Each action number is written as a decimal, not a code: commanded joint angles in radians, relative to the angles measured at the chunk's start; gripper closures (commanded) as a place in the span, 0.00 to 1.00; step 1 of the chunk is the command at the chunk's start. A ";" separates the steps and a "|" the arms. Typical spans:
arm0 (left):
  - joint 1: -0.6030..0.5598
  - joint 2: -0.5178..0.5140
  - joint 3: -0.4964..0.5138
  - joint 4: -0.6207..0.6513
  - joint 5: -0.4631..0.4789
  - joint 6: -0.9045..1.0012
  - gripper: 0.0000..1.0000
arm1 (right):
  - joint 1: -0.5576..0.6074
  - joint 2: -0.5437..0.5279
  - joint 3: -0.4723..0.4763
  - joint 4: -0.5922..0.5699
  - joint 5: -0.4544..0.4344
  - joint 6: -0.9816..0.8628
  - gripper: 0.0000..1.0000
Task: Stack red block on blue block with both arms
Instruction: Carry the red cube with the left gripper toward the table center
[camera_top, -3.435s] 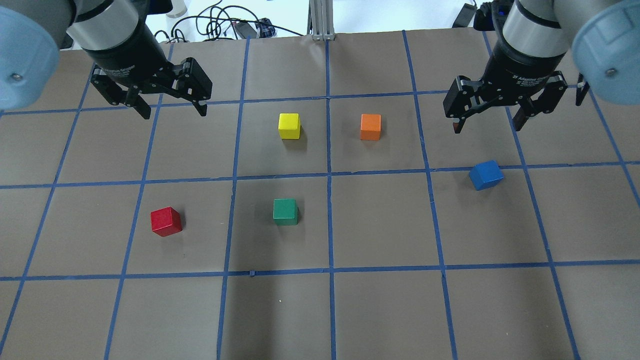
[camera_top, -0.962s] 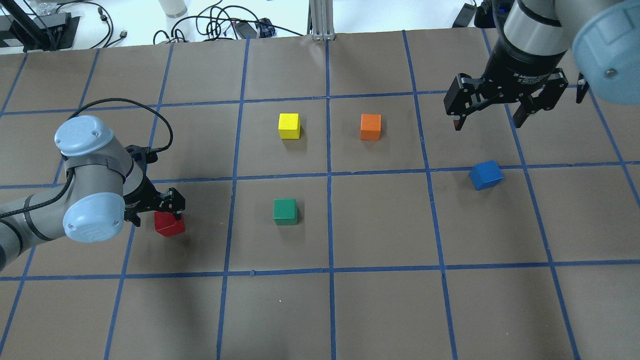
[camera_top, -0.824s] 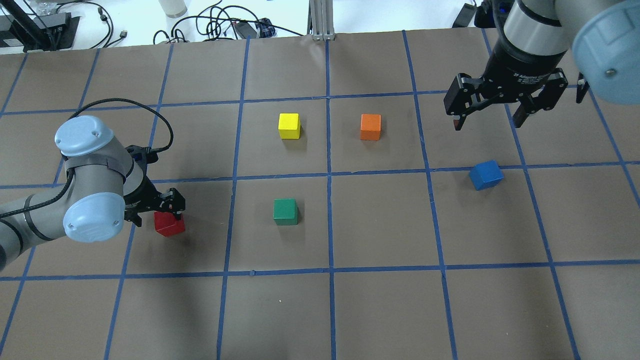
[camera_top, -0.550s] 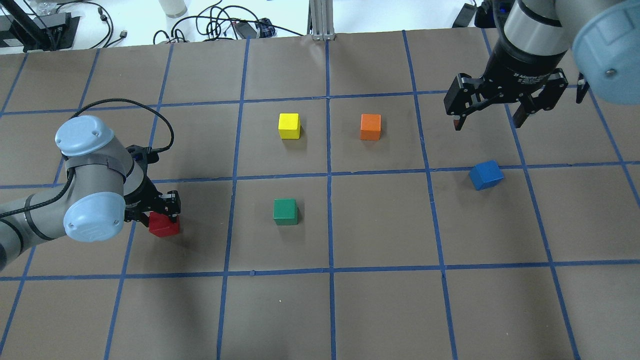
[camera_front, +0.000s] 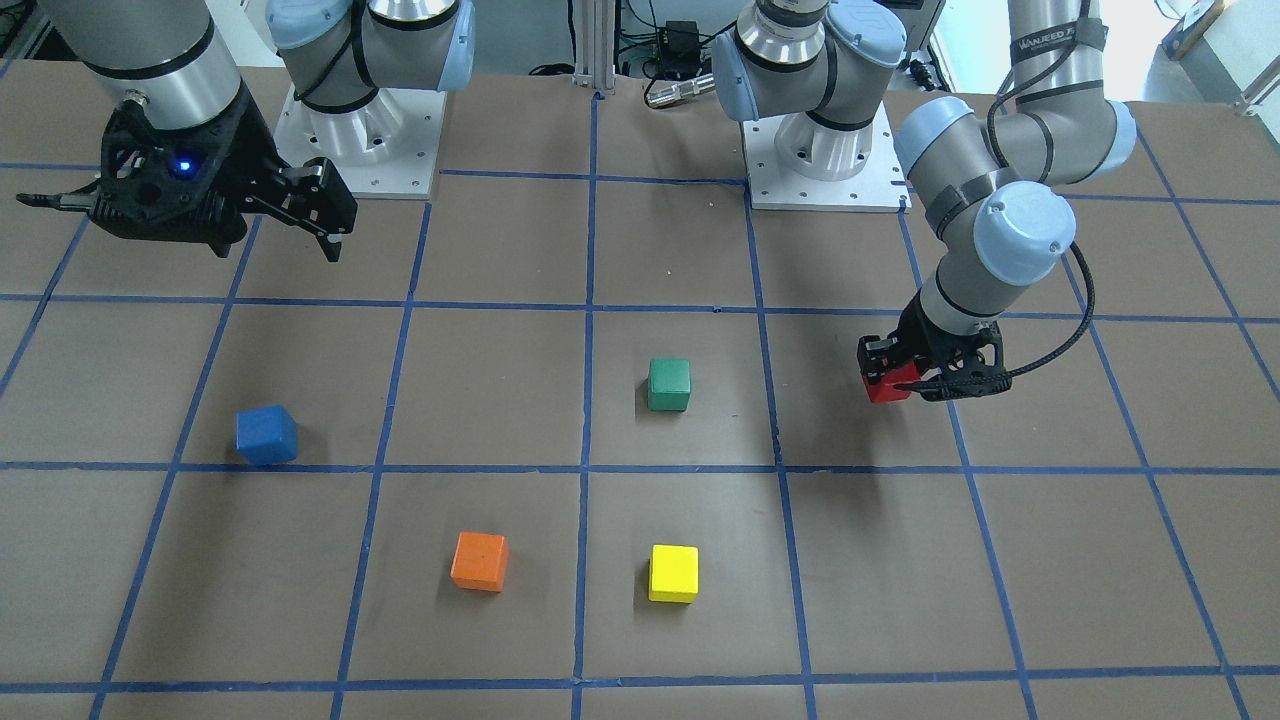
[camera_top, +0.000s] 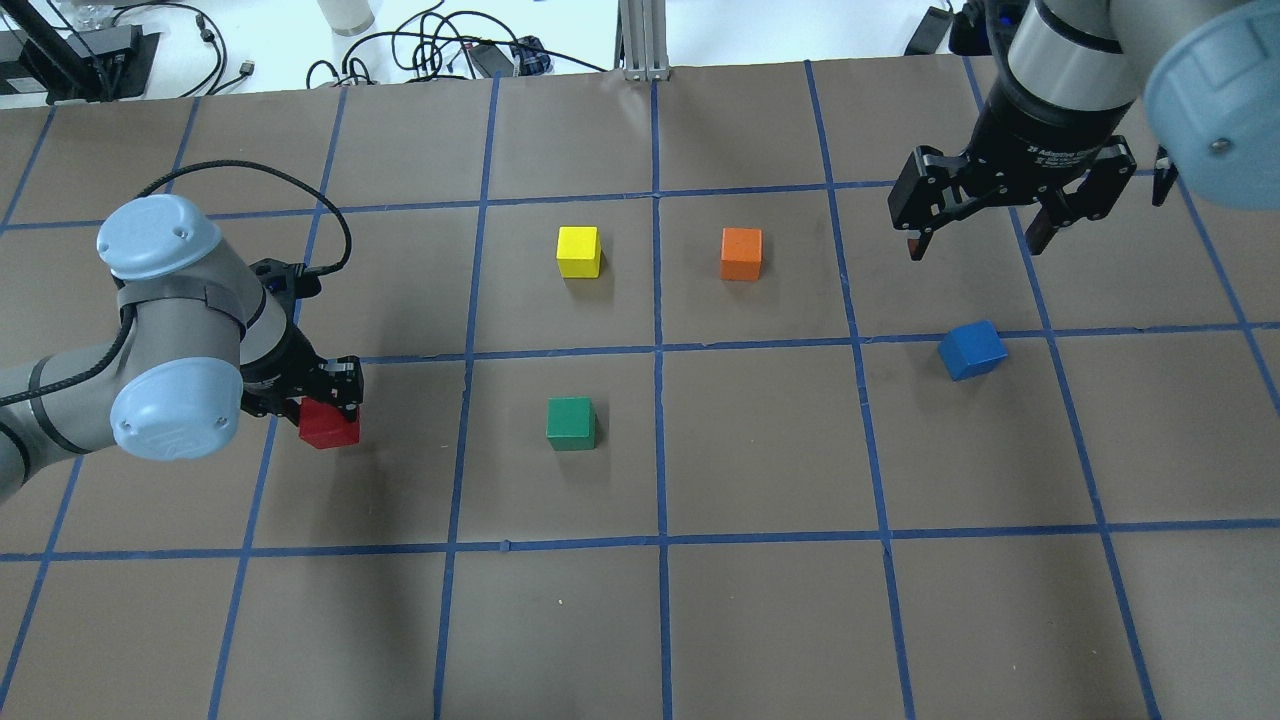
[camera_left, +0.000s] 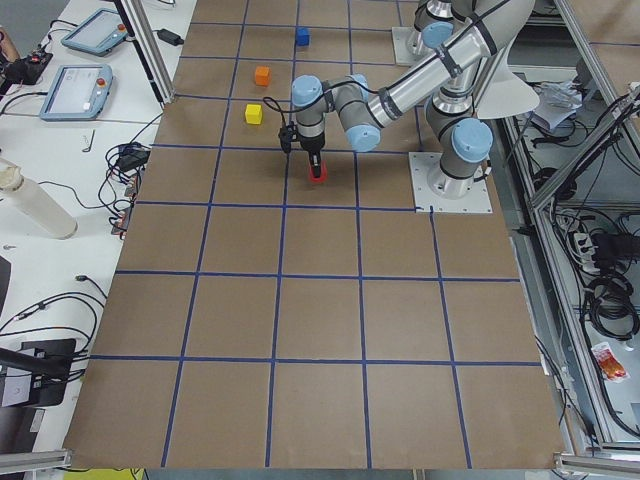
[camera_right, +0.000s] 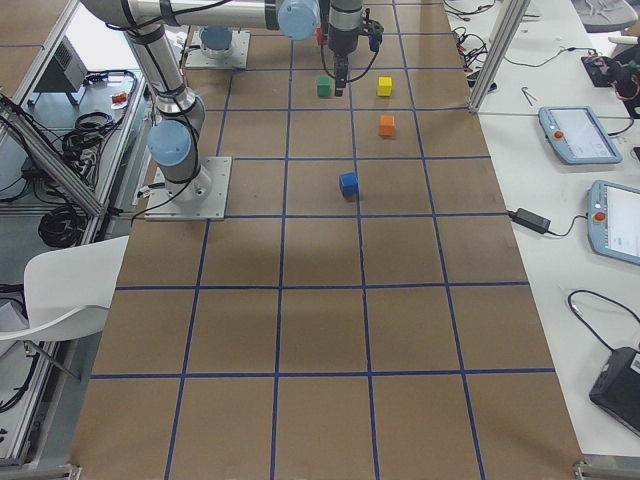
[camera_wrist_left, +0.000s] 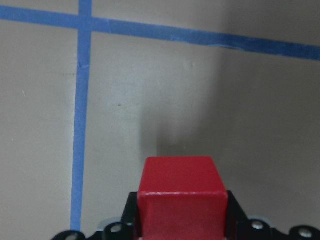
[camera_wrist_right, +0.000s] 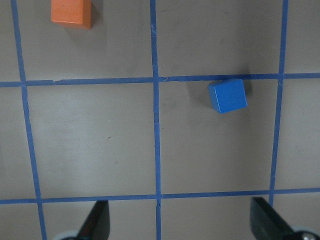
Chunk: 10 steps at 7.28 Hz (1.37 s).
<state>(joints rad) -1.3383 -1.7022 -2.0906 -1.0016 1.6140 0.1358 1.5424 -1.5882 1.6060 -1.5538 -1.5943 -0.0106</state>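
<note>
My left gripper (camera_top: 318, 402) is shut on the red block (camera_top: 329, 428) and holds it a little above the table at the left. The block also shows in the front-facing view (camera_front: 886, 385) and fills the bottom of the left wrist view (camera_wrist_left: 181, 197) between the fingers. The blue block (camera_top: 972, 349) lies on the table at the right, turned slightly askew; it also shows in the front-facing view (camera_front: 267, 435) and the right wrist view (camera_wrist_right: 228, 95). My right gripper (camera_top: 975, 245) hangs open and empty high above the table, behind the blue block.
A green cube (camera_top: 571, 423), a yellow cube (camera_top: 579, 251) and an orange cube (camera_top: 741, 253) sit around the table's middle, between the two task blocks. Blue tape lines grid the brown table. Cables lie beyond the far edge (camera_top: 440, 45).
My left arm came down from the back, shut on the red block and has lifted it slightly, shifting it up and a bit left. The right arm and blue block have not moved.
</note>
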 joint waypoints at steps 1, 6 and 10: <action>-0.207 -0.023 0.142 -0.101 -0.034 -0.016 1.00 | -0.004 0.001 0.000 -0.002 -0.003 0.001 0.00; -0.583 -0.250 0.395 -0.074 -0.124 -0.372 1.00 | -0.008 0.002 0.000 -0.003 -0.001 -0.003 0.00; -0.591 -0.338 0.382 0.029 -0.134 -0.383 0.87 | -0.008 0.001 0.000 -0.009 -0.001 -0.002 0.00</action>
<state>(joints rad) -1.9268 -2.0142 -1.7131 -1.0035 1.4866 -0.2471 1.5327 -1.5864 1.6061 -1.5623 -1.5947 -0.0135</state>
